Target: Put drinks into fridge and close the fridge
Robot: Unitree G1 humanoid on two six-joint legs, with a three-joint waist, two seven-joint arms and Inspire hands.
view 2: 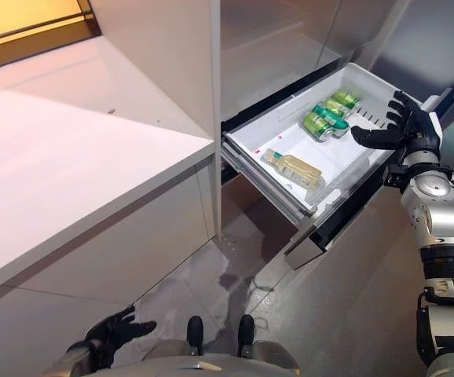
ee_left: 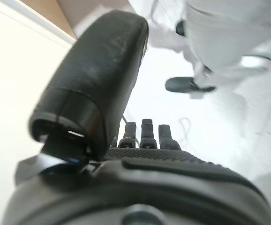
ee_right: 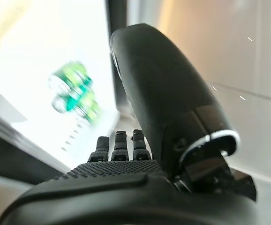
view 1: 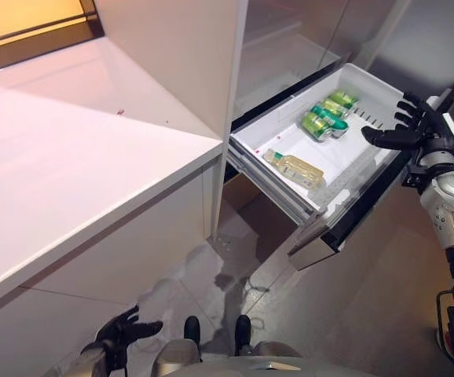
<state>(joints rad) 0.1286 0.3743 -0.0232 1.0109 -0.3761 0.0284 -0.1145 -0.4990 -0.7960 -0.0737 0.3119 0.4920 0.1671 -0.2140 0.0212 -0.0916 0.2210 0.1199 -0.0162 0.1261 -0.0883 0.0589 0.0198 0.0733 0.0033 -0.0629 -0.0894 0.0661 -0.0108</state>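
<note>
White table (view 1: pixel 62 173) fills the left side of the head views, with a tall white cabinet panel (view 1: pixel 180 63) standing at its far right corner. Grey tiled floor (view 1: pixel 353 314) below.

Fridge (view 2: pixel 282 47) sits just right of the panel. Its white drawer (view 1: pixel 262 141) is pulled out, well open, angled toward the robot's right. Dark front panel (view 1: pixel 345 228) runs along the drawer's near right side.

Drinks are all inside the drawer:
- clear bottle (view 1: pixel 295 167) with pale yellowish liquid, lying on its side in the near part
- green cans (view 1: pixel 327 115), lying on their sides, clustered in the far part, touching or just beside each other; exact count hard to tell

Right hand (view 1: pixel 411 126) is raised at the drawer's far right corner, fingers spread and relaxed, holding nothing. Fingertips point toward the cans, thumb reaching over the drawer rim. The cans are near the hand but apart from it, no contact. The bottle is well apart from the hand, further along the drawer toward the robot. Right wrist view agrees: fingers (ee_right: pixel 119 143) straight, the green cans (ee_right: pixel 74 96) blurred beyond them in the white drawer interior.

Left hand (view 1: pixel 125 330) hangs low by the robot's side over the floor, next to the table's base, fingers loosely spread, empty. Left wrist view shows straight fingers (ee_left: pixel 147 133) and the floor and the robot's own leg and foot past them.
</note>
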